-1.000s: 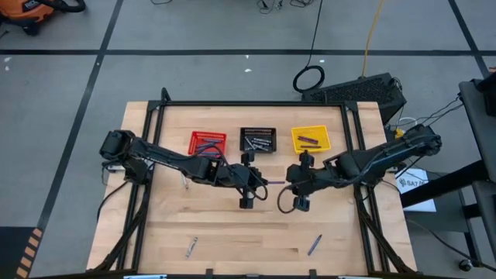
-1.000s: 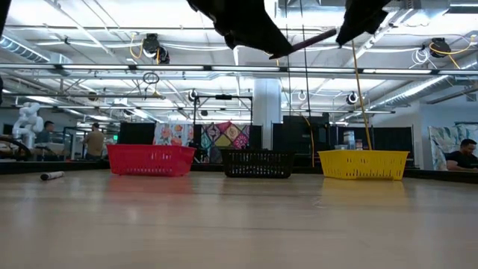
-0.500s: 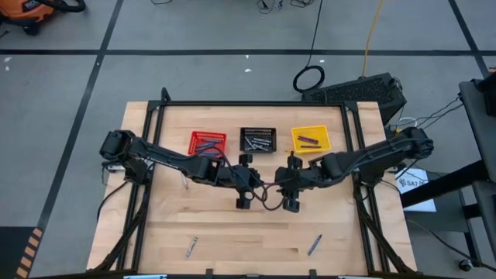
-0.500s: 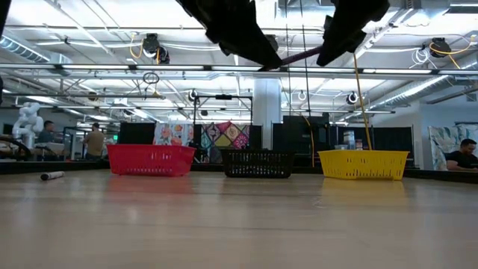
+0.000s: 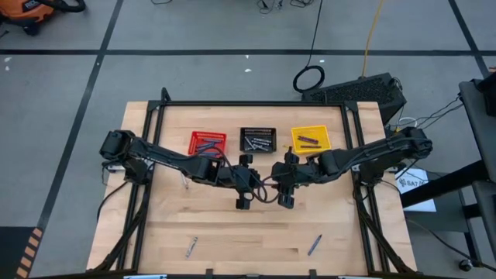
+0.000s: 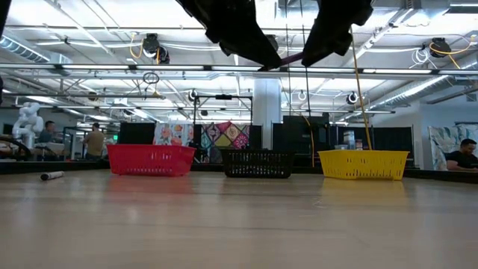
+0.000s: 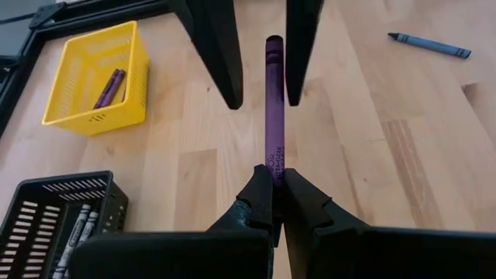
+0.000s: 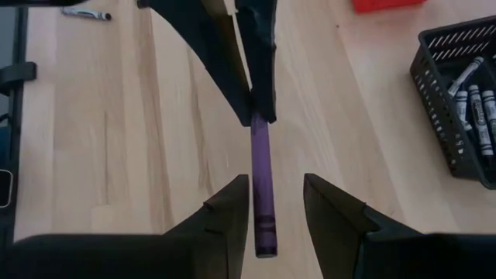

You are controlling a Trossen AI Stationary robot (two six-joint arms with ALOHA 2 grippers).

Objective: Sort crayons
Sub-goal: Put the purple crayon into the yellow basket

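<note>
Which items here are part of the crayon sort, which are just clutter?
Job:
- purple wax crayon pinched in left tool, open right tool around it
- blue crayon, grey crayon
- red, black, yellow mesh baskets

Clutter:
- black cable coil on floor

We see a purple crayon with dark print. The table is pale wood in banded planks. At the far edge sit 3 mesh baskets: red, black holding grey crayons, and yellow. A blue crayon lies near.
</note>
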